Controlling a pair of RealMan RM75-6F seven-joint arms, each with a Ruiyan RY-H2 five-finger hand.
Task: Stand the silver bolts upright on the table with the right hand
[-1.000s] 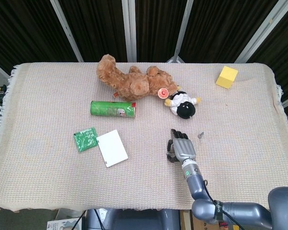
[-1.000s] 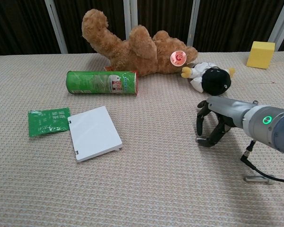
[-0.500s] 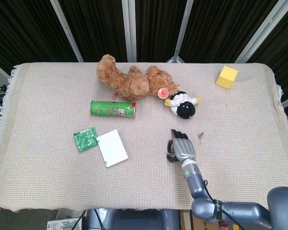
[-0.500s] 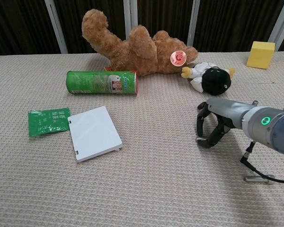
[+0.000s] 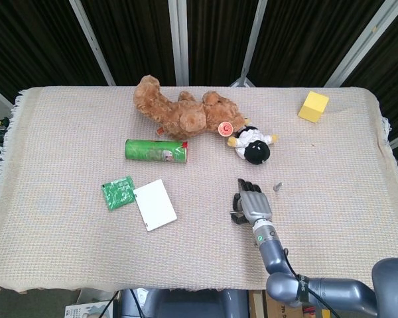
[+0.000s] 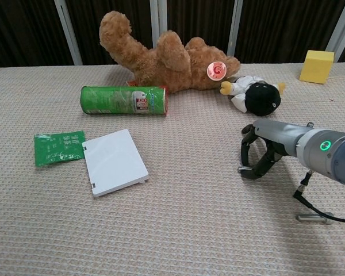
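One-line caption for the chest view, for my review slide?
Right hand, fingers curled down to the cloth, works near a bolt lying flat, in front of a teddy bear and a green can.

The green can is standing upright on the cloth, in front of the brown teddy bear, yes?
Not quite. The green can is lying on its side, not standing upright; the chest view shows it clearly. It does lie on the cloth, in front of the brown teddy bear.

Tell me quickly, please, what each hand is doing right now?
Left hand: not in either view.
Right hand: fingers curled down onto the table; whether it holds anything cannot be told.
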